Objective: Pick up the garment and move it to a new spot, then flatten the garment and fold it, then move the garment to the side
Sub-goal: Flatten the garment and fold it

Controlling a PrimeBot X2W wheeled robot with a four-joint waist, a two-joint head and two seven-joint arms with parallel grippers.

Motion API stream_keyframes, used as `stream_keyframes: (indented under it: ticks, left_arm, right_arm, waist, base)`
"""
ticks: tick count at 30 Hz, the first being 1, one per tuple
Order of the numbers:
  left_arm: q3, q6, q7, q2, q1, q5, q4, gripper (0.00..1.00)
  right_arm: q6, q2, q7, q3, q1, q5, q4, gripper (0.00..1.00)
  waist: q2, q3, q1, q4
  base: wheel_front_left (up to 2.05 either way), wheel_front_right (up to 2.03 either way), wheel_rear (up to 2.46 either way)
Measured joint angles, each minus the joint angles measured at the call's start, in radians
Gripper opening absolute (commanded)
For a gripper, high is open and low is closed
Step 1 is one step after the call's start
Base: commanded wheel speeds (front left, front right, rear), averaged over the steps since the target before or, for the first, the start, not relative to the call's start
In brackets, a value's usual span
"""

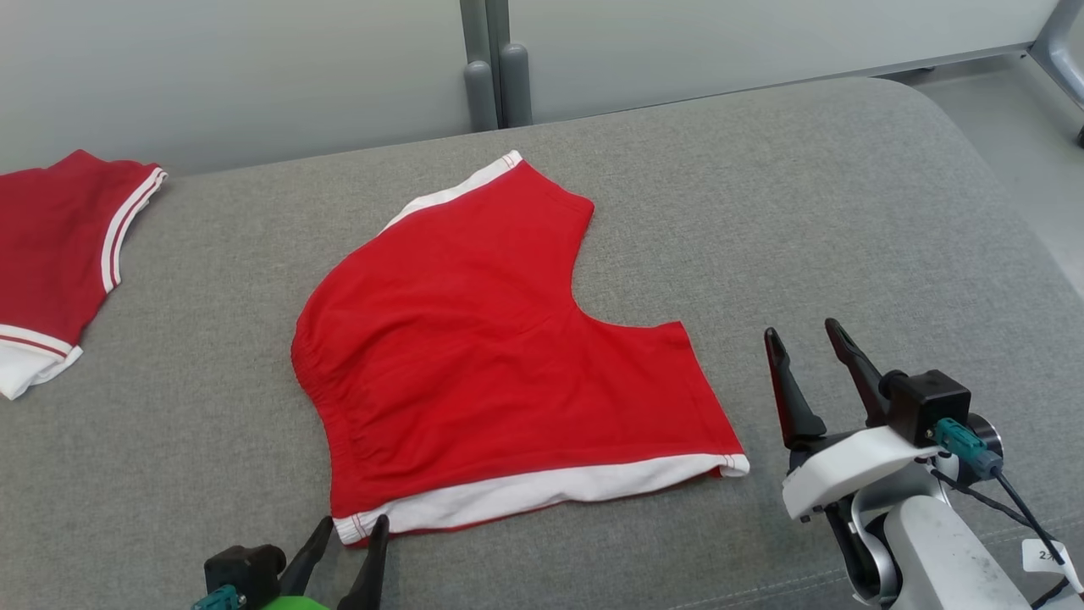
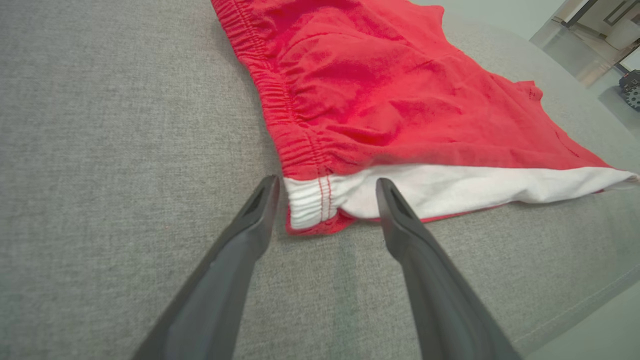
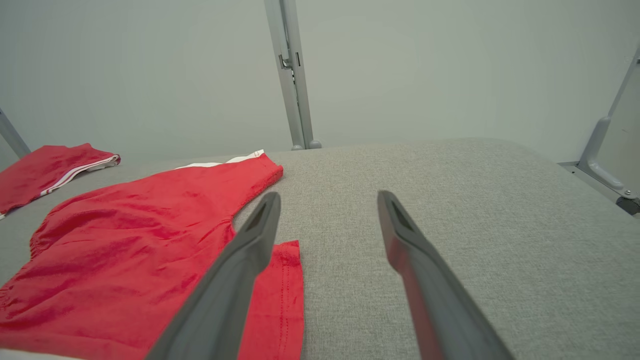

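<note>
Left gripper (image 1: 354,524) is wide open and holds nothing. Its two dark fingers point at the near corner of the red shorts (image 1: 474,356), where the crinkly waistband meets a white band. In the left wrist view one fingertip sits just outside that corner and the other is in front of the white band. I cannot tell if they touch the cloth.

Right gripper (image 1: 801,330) is wide open too, with nothing in it. It hangs near the shorts, off their right end, and is not touching them.

The shorts lie spread flat on a soft grey pad (image 1: 847,212). One leg points away toward the back, with a white strip along its edge. The other leg points to the right.

Well apart from the shorts, to their left, lies another red cloth (image 1: 51,237) with white stripes. Behind the shorts, past the pad's far edge, stand two grey posts (image 1: 495,76).
</note>
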Motion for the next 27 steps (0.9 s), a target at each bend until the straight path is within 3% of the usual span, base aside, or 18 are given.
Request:
stream_keyframes:
  ticks: [4,5,6,7,9,11,27]
  left_arm:
    - [-0.002,-0.004,0.000,-0.001,-0.006,0.000,0.018,1.00]
    - [-0.002,-0.004,-0.001,-0.001,-0.008,0.000,0.021,0.96]
    - [-0.003,-0.005,-0.002,-0.001,-0.010,0.000,0.022,0.65]
    - [-0.006,-0.009,-0.002,-0.001,-0.013,0.000,0.024,0.40]
    - [-0.011,-0.012,-0.005,-0.002,-0.020,0.000,0.025,0.13]
    - [-0.014,-0.013,-0.010,-0.002,-0.024,0.000,0.027,0.00]
    - [0.004,-0.021,-0.049,-0.001,-0.046,-0.018,0.022,0.00]
  right_arm:
    - [0.000,0.000,0.000,-0.004,0.000,0.000,0.000,1.00]
    - [0.000,0.000,0.000,-0.004,0.000,0.000,0.000,1.00]
    - [0.000,0.001,0.000,-0.005,0.000,0.000,0.000,1.00]
    - [0.000,0.001,0.000,-0.005,0.000,0.000,0.000,1.00]
    - [0.002,0.001,0.000,-0.008,0.000,0.000,0.000,1.00]
    - [0.003,0.000,0.000,-0.012,0.000,-0.001,0.004,1.00]
    - [0.090,-0.054,0.000,0.058,0.091,-0.013,0.108,1.00]
  waist:
    - [0.0000,0.004,0.0000,0.000]
    - [0.0000,0.005,0.0000,0.000]
    - [0.0000,0.006,0.0000,0.000]
    - [0.0000,0.007,0.0000,-0.001]
    - [0.0000,0.008,0.0000,-0.001]
    - [0.0000,0.010,0.0000,-0.001]
    - [0.0000,0.037,0.0000,0.000]
  base:
    - [0.00,0.00,0.00]
    - [0.00,0.00,0.00]
    - [0.00,0.00,0.00]
    - [0.00,0.00,0.00]
    - [0.00,0.00,0.00]
    - [0.00,0.00,0.00]
    - [0.00,0.00,0.00]
